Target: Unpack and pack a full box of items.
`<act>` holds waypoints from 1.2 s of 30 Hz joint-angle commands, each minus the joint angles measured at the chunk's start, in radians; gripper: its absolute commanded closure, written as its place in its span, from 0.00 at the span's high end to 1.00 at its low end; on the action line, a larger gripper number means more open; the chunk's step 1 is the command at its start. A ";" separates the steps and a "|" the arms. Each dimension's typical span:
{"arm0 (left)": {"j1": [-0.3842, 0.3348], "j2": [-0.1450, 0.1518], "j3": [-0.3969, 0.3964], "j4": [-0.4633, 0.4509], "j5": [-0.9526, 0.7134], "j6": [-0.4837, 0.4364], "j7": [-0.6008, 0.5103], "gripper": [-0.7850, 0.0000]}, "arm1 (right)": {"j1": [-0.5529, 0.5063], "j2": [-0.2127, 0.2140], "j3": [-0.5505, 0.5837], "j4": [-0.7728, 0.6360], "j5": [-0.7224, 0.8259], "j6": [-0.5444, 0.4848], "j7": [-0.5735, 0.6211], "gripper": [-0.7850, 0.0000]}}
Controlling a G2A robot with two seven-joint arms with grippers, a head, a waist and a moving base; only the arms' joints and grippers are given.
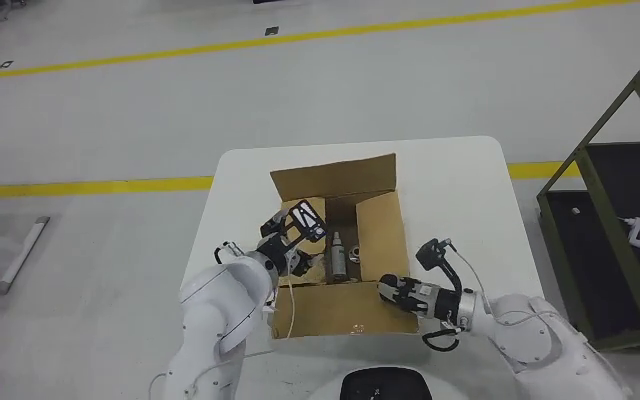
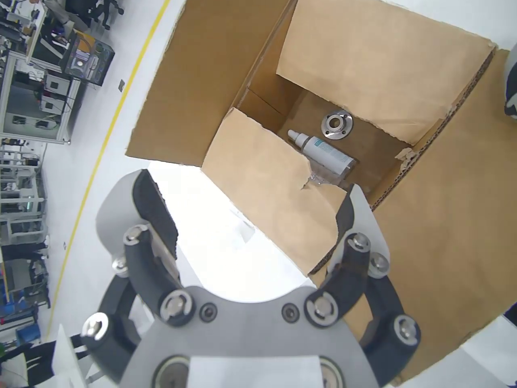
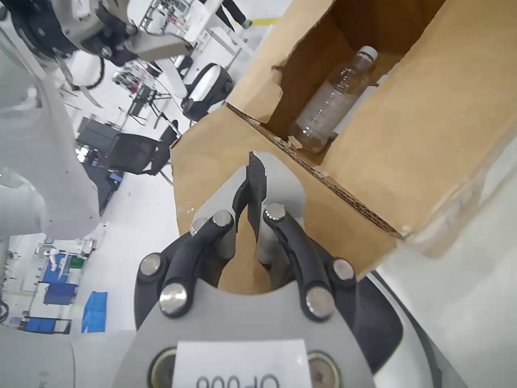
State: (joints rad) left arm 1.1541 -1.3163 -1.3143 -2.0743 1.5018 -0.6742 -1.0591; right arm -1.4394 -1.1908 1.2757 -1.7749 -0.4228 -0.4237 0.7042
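An open cardboard box point(image 1: 340, 250) stands on the white table point(image 1: 450, 190) with its flaps spread. Inside lie a clear plastic bottle point(image 1: 338, 258) point(image 3: 333, 100), a small white bottle point(image 2: 323, 153) and a round metal flange point(image 2: 336, 124). My left gripper point(image 1: 298, 232) point(image 2: 250, 189) hovers open over the box's left side flap point(image 2: 262, 187), with nothing between its fingers. My right gripper point(image 1: 384, 290) point(image 3: 252, 175) is shut at the box's near right corner, just above the front flap point(image 3: 210, 171), and I see nothing held in it.
A dark metal rack point(image 1: 600, 240) stands on the floor right of the table. The box's back flap point(image 1: 335, 180) stands upright. Bare tabletop lies on both sides of the box, with more on the right.
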 commanded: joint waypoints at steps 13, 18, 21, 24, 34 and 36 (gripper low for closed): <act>0.003 0.005 0.035 0.092 0.055 0.119 0.078 1.00 | 0.048 0.005 -0.062 0.021 -0.158 0.041 0.002 0.00; -0.004 0.008 0.037 0.113 0.047 0.125 0.092 1.00 | 0.045 0.004 -0.046 0.036 -0.081 0.052 -0.076 0.00; -0.011 0.010 0.036 0.125 0.048 0.133 0.105 1.00 | 0.040 0.003 -0.005 0.022 -0.043 0.085 -0.171 0.00; -0.017 0.011 0.036 0.134 0.047 0.142 0.122 1.00 | 0.033 0.003 0.043 0.003 -0.058 0.153 -0.283 0.00; -0.037 0.013 0.055 0.166 0.024 0.161 0.137 1.00 | 0.211 -0.013 0.028 0.116 -0.217 0.287 -0.461 0.00; -0.045 0.013 0.064 0.172 0.024 0.155 0.138 1.00 | 0.257 -0.020 -0.006 0.158 -0.242 0.300 -0.473 0.00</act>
State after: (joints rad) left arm 1.1134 -1.3036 -1.2553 -1.9053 1.5250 -0.5142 -0.9218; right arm -1.2064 -1.2077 1.2864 -1.6377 -0.6543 -0.1306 0.2361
